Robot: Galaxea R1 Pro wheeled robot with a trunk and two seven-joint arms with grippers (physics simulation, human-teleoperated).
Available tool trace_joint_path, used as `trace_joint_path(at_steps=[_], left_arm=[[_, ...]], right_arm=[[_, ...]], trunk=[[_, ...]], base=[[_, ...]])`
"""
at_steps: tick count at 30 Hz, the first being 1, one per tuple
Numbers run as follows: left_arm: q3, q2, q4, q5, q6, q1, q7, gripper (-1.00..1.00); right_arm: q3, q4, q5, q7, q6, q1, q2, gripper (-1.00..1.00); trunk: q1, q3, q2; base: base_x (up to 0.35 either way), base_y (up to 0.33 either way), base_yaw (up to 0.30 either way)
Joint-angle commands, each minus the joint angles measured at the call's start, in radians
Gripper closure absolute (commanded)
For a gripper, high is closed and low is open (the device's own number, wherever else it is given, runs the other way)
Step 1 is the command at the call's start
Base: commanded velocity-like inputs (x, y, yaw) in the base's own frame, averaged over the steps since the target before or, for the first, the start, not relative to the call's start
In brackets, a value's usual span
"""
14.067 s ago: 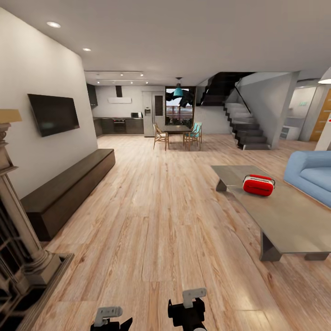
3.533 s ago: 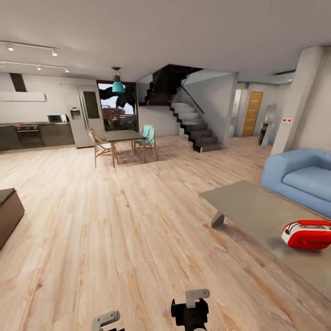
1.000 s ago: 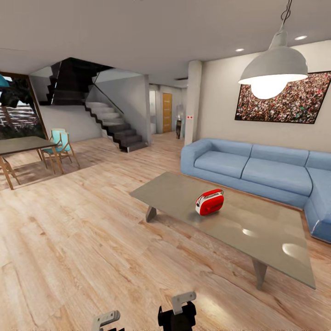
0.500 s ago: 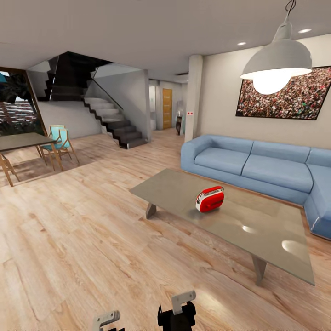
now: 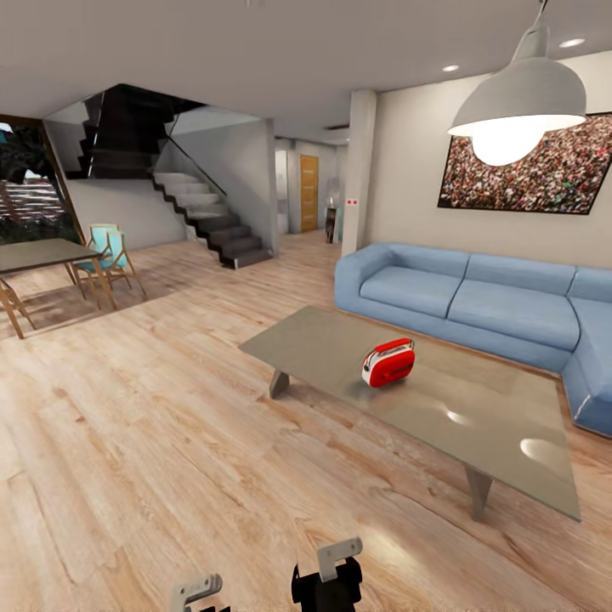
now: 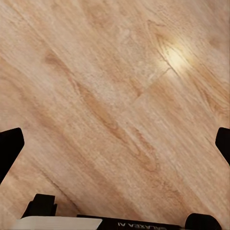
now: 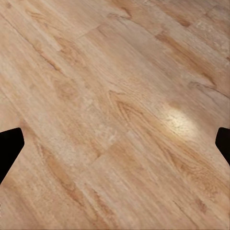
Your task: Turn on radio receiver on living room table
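At the head view's bottom edge, both grippers, left gripper (image 5: 197,591) and right gripper (image 5: 327,574), are cut off, fingers spread apart; bare floor (image 5: 170,442) lies before the table (image 5: 476,425) and the radio receiver (image 5: 388,363).

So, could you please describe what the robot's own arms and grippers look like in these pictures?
In the head view, the right arm's end is a black block topped by a light grey bracket, and the left arm's end shows a similar grey bracket. In each wrist view, black fingertips sit at the picture's edges. The left wrist view also shows a white plate and mirrored white lettering.
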Motion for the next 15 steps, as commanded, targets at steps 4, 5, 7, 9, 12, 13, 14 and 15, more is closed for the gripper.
trace_joint_path(at_steps=[4, 5, 7, 9, 12, 13, 14, 15], left_arm=[[0.000, 0.000, 0.000, 0.000, 0.000, 0.000, 0.000, -1.00], [0.000, 0.000, 0.000, 0.000, 0.000, 0.000, 0.000, -1.00], [0.000, 0.000, 0.000, 0.000, 0.000, 0.000, 0.000, -1.00], [0.000, 0.000, 0.000, 0.000, 0.000, 0.000, 0.000, -1.00], [0.000, 0.000, 0.000, 0.000, 0.000, 0.000, 0.000, -1.00], [0.001, 0.000, 0.000, 0.000, 0.000, 0.000, 0.000, -1.00], [0.000, 0.000, 0.000, 0.000, 0.000, 0.000, 0.000, -1.00], [0.000, 0.000, 0.000, 0.000, 0.000, 0.000, 0.000, -1.00]], right_arm=[[0.001, 0.001, 0.000, 0.000, 0.000, 0.000, 0.000, -1.00], [0.001, 0.001, 0.000, 0.000, 0.000, 0.000, 0.000, -1.00], [0.001, 0.001, 0.000, 0.000, 0.000, 0.000, 0.000, -1.00], [0.001, 0.000, 0.000, 0.000, 0.000, 0.000, 0.000, -1.00], [0.001, 0.001, 0.000, 0.000, 0.000, 0.000, 0.000, -1.00], [0.001, 0.001, 0.000, 0.000, 0.000, 0.000, 0.000, -1.00], [0.001, 0.001, 0.000, 0.000, 0.000, 0.000, 0.000, -1.00], [0.002, 0.001, 0.000, 0.000, 0.000, 0.000, -0.001, -1.00]], trunk=[[0.000, -0.006, 0.000], [0.000, -0.007, 0.000], [0.000, -0.008, 0.000], [0.000, -0.008, 0.000], [0.000, -0.008, 0.000], [0.000, -0.009, 0.000], [0.000, -0.009, 0.000], [0.000, -0.010, 0.000]], base=[[0.000, 0.000, 0.000], [0.000, 0.000, 0.000], [0.000, 0.000, 0.000], [0.000, 0.000, 0.000], [0.000, 0.000, -0.023], [0.000, 0.000, -0.090], [0.000, 0.000, -0.146], [0.000, 0.000, -0.167]])
